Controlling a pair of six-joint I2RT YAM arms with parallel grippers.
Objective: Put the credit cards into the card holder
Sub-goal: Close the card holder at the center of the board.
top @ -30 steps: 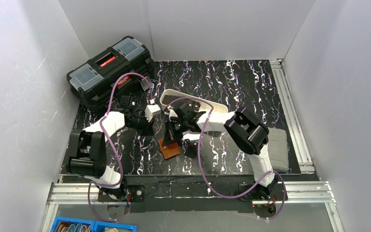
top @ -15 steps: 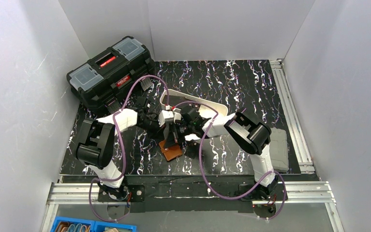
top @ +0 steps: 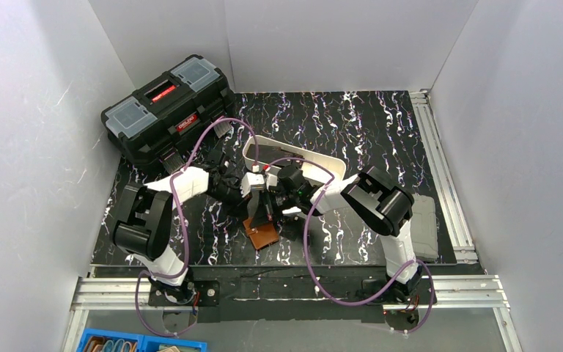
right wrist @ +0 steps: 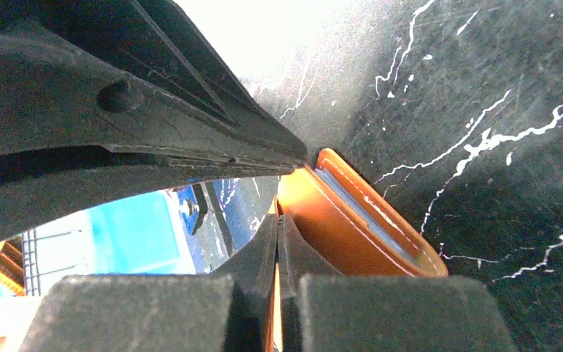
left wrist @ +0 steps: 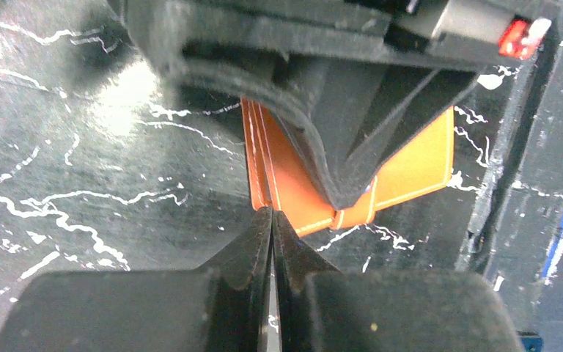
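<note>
right gripper (right wrist: 277, 224) clenched on one leaf of the card holder (top: 262, 235), left gripper (left wrist: 271, 218) clenched at its edge, probably spreading it open for loading

card holder (top: 262, 235): centre | tray (top: 304, 151): just behind | toolbox (top: 168, 106): rear left

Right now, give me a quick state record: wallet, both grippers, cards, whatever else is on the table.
wallet: brown, on the table between the two arms, blue-grey lining showing
left gripper: shut, tips at the wallet's stitched edge; cannot tell if it pinches it
right gripper: shut on a wallet flap, orange showing between its fingers
cards: none made out in any view
tray: white, behind the grippers, partly hidden by them
toolbox: black, far left corner, lid closed
</note>
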